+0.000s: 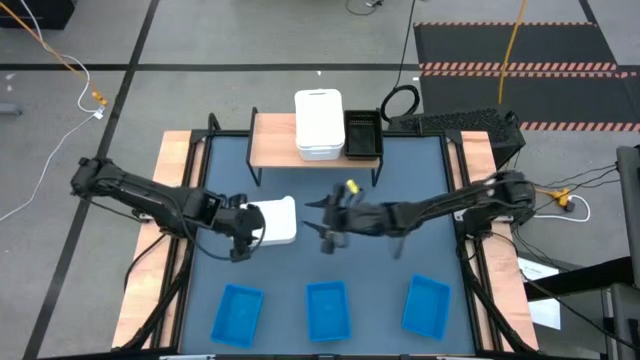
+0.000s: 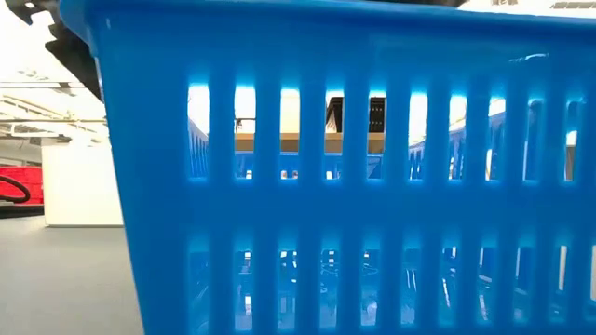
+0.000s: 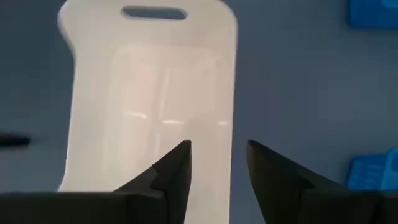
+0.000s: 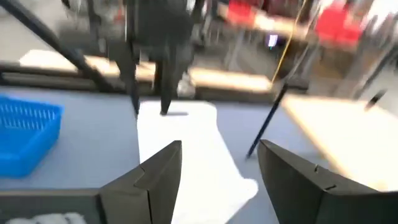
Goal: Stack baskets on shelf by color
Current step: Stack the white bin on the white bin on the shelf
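Fingers of the left gripper (image 3: 217, 171) stand narrowly parted astride the rim of a white rectangular plastic basket (image 1: 276, 220) on the dark-blue tabletop (image 1: 420, 210). The right gripper (image 1: 325, 220) hangs just beside it, half open, holding nothing.

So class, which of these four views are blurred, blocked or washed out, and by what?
Low view: a blue basket right at the lens blocks nearly everything, light glowing through its slots. Right wrist view: the room behind is smeared. Left wrist view: the white basket looks soft and pale, with faint glare streaks. High view: evenly lit.
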### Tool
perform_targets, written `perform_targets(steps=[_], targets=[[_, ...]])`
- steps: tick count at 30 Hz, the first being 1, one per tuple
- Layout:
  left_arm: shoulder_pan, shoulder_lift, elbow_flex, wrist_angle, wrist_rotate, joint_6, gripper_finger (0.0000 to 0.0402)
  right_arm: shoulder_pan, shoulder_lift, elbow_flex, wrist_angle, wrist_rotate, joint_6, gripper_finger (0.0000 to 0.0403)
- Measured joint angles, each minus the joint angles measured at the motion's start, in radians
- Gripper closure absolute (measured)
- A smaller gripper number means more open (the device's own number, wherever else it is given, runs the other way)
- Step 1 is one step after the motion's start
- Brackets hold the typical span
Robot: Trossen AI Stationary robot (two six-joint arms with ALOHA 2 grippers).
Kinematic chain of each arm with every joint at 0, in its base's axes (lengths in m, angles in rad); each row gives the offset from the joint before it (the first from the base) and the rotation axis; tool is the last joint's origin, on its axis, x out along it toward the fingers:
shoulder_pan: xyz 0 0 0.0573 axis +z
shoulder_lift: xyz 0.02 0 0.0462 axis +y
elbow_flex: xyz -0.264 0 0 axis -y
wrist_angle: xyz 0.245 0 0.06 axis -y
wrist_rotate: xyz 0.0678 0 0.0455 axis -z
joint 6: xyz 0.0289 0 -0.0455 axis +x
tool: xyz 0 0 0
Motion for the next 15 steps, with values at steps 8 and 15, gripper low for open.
perform_targets(steps=[8,15], targets=[[-0.003,-0.089,0.000,-0.106,-0.169,-0.259,0.0271,0.012,0.322,0.408,-0.362,-0.029,0.179,0.0200],[0.046,-0.230,0.000,-0.100,-0.435,-0.203,0.0286,0.015,0.537,0.748,-0.451,-0.130,0.136,0.0203]])
